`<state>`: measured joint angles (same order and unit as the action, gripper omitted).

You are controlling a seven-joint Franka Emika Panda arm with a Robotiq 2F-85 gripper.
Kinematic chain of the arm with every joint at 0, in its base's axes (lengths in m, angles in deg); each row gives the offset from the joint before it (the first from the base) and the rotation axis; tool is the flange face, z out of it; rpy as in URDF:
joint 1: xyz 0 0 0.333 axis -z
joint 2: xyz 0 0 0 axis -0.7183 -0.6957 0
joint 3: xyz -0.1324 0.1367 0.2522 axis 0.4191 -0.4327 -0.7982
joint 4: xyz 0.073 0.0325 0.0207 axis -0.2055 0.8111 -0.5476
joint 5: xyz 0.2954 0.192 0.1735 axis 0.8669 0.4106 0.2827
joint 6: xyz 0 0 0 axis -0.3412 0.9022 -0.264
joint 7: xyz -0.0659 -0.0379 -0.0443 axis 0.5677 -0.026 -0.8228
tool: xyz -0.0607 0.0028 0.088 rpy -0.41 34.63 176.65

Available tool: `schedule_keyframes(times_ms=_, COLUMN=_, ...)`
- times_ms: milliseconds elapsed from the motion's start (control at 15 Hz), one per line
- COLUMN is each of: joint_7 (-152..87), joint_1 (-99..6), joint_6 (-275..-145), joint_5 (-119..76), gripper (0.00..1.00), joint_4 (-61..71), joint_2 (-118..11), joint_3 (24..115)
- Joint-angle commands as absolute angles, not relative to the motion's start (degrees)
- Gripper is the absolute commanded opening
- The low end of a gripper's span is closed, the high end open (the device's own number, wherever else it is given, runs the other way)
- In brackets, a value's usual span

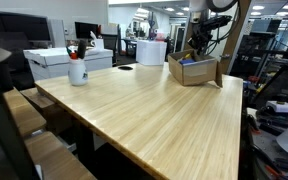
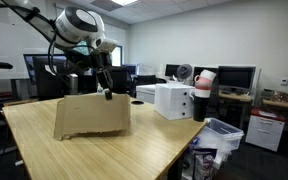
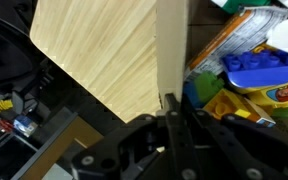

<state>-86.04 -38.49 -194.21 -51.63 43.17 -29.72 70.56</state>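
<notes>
**Fingers clamped on the box wall**

Read your wrist view from the left. Bare tabletop [image 3: 94,50] fills much of that side. The thin cardboard wall [image 3: 171,45] of the box stands edge-on down the middle. To its right, inside the box, lie bright toy blocks [image 3: 256,68], with a blue studded one uppermost. Your fingers [image 3: 178,115] are shut on that wall, one pad outside over the tabletop and one inside beside the blocks, with no gap showing between them and the cardboard.

The relation that counts is the wall's line. Its top edge runs straight away from the fingers, up the picture, so the grip sits across the wall's thickness and square to its length. The rest of the box lies ahead of the fingers and to their right; nothing of it lies to their left.

In an exterior view a white cup [image 1: 77,70] of pens stands near the left edge of the tabletop, well apart from everything else. The box [image 1: 192,70] sits at the far end, towards the right — the fingers [image 1: 198,47] come down onto it from above.

In an exterior view from the opposite side, the box [image 2: 92,118] shows its broad face. It rests flat on the tabletop, and the fingers [image 2: 108,93] meet it at the top edge, right of centre. Two white cases [image 2: 174,100] stand further right, clear of it.
</notes>
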Motion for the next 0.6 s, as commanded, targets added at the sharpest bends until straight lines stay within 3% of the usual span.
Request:
schedule_keyframes(times_ms=0, joint_7=-92.6, joint_1=-37.9, joint_6=-190.1, joint_5=-57.5, gripper=0.02, joint_4=43.2, joint_2=-28.5, joint_3=69.0)
schedule_keyframes(times_ms=533, joint_7=-97.1, joint_1=-39.2, joint_6=-182.0, joint_5=-64.5, gripper=0.02, joint_4=42.9, joint_2=-28.8, joint_3=67.8)
